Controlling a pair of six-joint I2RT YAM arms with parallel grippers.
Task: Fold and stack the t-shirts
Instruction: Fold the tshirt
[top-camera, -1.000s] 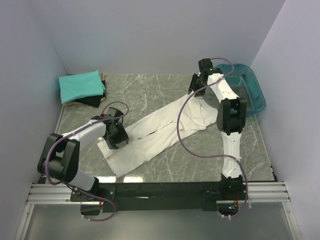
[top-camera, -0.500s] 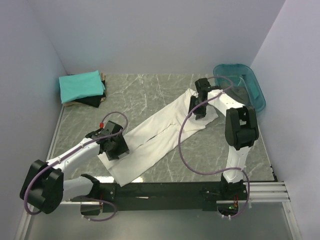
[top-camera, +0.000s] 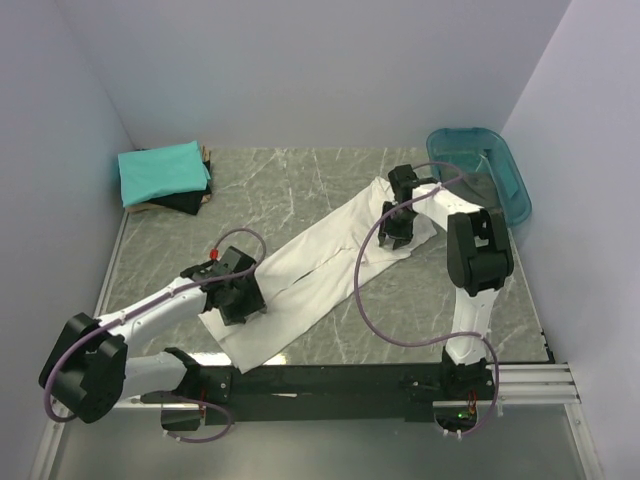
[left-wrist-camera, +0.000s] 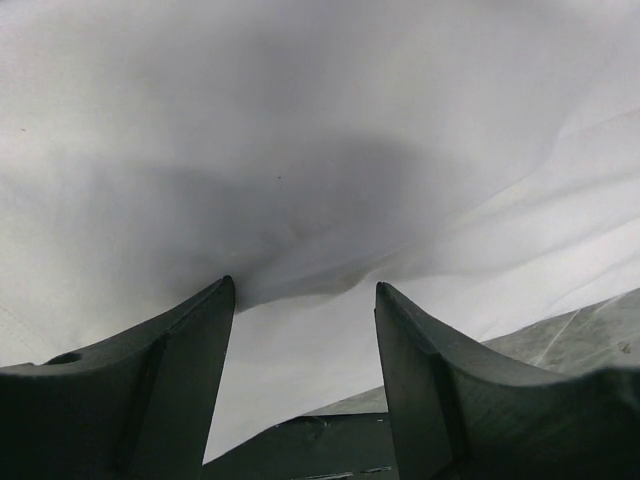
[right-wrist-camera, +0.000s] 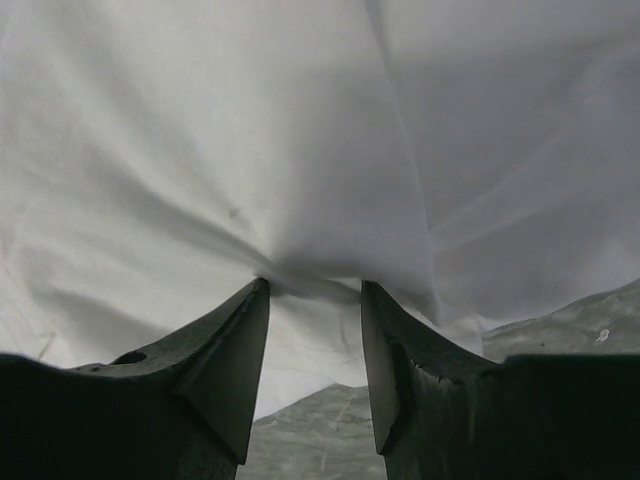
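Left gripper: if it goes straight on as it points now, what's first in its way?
The white shirt: cloth puckers between the fingertips of the left gripper and fills the view ahead, probably touching. The table likely lies just behind.

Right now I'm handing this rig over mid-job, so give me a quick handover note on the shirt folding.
Left gripper: fingers pinching bunched cloth at the near-left end of the white t-shirt.
Right gripper: fingers pinching its far-right end.
The white shirt lies in a long diagonal strip on the table, only partly folded.
Done: the teal t-shirt sits folded on the black t-shirt in the far-left corner.
Left: finish folding the white one and add it to that stack.
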